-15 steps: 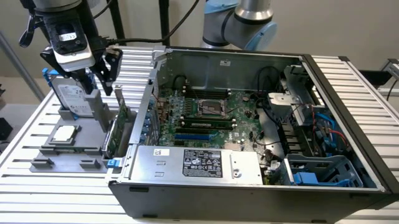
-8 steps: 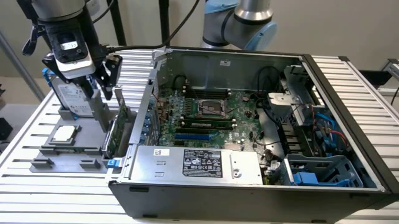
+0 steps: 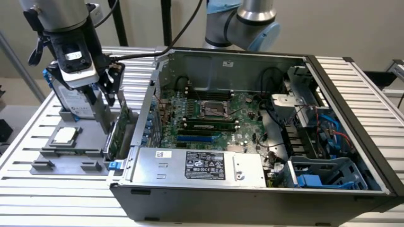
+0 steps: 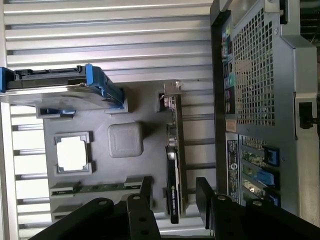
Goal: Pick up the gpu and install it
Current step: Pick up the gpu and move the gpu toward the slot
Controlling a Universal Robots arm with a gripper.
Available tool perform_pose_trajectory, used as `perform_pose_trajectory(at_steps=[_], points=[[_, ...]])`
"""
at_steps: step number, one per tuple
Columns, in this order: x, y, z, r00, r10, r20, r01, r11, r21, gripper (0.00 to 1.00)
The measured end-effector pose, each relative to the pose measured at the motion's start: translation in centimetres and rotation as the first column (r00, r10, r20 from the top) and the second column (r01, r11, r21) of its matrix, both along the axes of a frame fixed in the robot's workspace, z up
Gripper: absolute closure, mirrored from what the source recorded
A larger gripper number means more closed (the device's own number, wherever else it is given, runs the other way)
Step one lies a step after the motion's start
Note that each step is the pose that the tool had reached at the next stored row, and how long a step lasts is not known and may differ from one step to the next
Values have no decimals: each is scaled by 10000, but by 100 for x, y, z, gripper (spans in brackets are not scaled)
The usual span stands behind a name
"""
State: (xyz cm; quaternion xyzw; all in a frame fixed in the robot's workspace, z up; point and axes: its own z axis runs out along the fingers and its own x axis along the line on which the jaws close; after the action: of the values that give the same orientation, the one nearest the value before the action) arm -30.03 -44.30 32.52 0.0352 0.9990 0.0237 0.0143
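Part open and holding nothing, the black two-fingered gripper [image 4: 176, 200] hangs over the gpu [image 4: 172, 170], a thin green circuit card with a black cooler face and a silver metal end bracket. The card stands on edge in a slot of the grey moulded holder tray [image 4: 145, 115], and in the wrist view it runs between the two fingers [image 4: 146, 192], one on each flat face, neither pressing on it.

The step in hand looks like the grasp. To do it well, the jaws should be centred across the card's thickness and square to its length, so both pads meet the faces together and do not tip it in its slot. A grip on the board's body seems safer than one near the bracket.

Room is tight: the perforated steel wall of the open computer case [image 4: 270, 75] stands just beside the card. The square silver CPU chip [image 4: 71, 153] and the blue-framed silver hard drive [image 4: 55, 87] lie farther off.
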Motion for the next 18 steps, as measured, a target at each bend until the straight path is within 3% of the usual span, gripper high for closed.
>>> perform_pose_trajectory(at_steps=[18], points=[[0,0,-327,10000,0,1,0,10000,1,52]])
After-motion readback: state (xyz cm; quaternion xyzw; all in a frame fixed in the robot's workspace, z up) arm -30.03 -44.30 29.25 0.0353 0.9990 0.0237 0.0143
